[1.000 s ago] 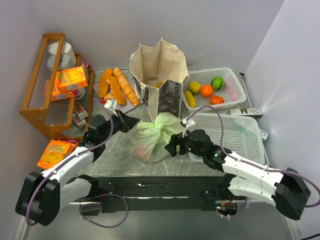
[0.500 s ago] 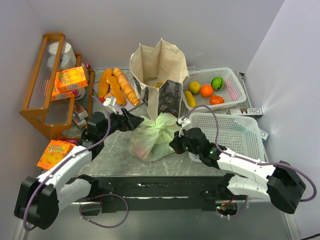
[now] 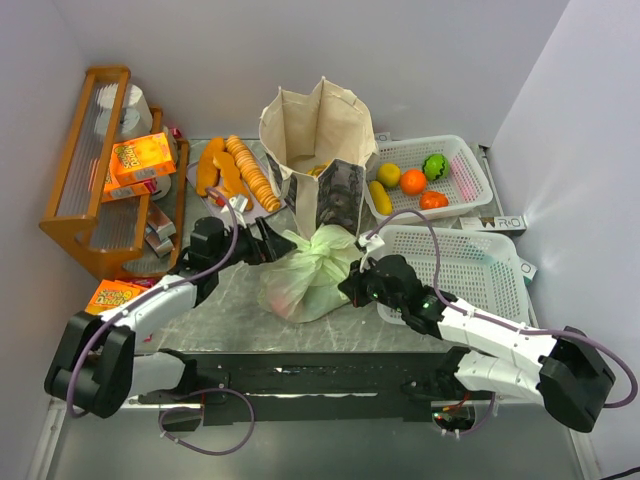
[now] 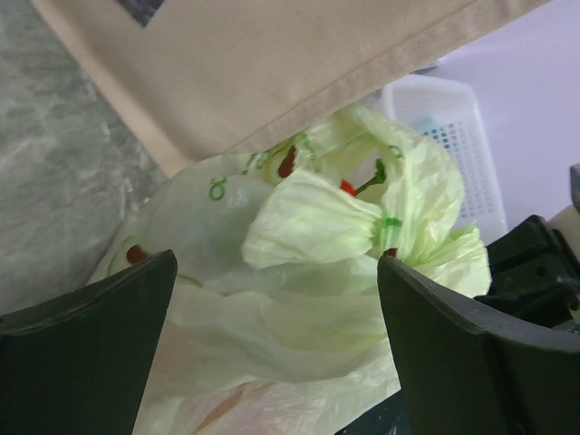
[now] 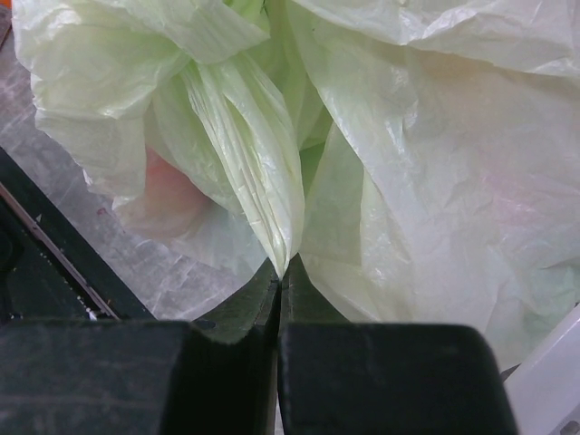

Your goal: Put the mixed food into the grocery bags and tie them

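Note:
The pale-green plastic bag [image 3: 310, 275] sits bunched on the table's middle, with pink and red food showing faintly through it. Behind it stands the beige canvas tote [image 3: 320, 150], mouth open. My left gripper [image 3: 268, 243] is at the bag's left top, open. In the left wrist view its jaws [image 4: 276, 308] straddle the bag's gathered handle [image 4: 317, 222] without closing on it. My right gripper [image 3: 352, 285] is at the bag's right side. In the right wrist view it [image 5: 281, 270] is shut on a thin fold of the bag [image 5: 254, 154].
A white basket [image 3: 465, 150] at the back right holds yellow, orange, green and red fruit pieces [image 3: 413, 181]. An empty white basket [image 3: 470, 265] lies beside my right arm. Bread loaves [image 3: 235, 170], a wooden rack [image 3: 90, 170] and orange boxes [image 3: 140, 158] stand on the left.
My left gripper has opened and moved right, onto the bag's top. My right gripper has shut on a fold of the bag and edged in toward it.

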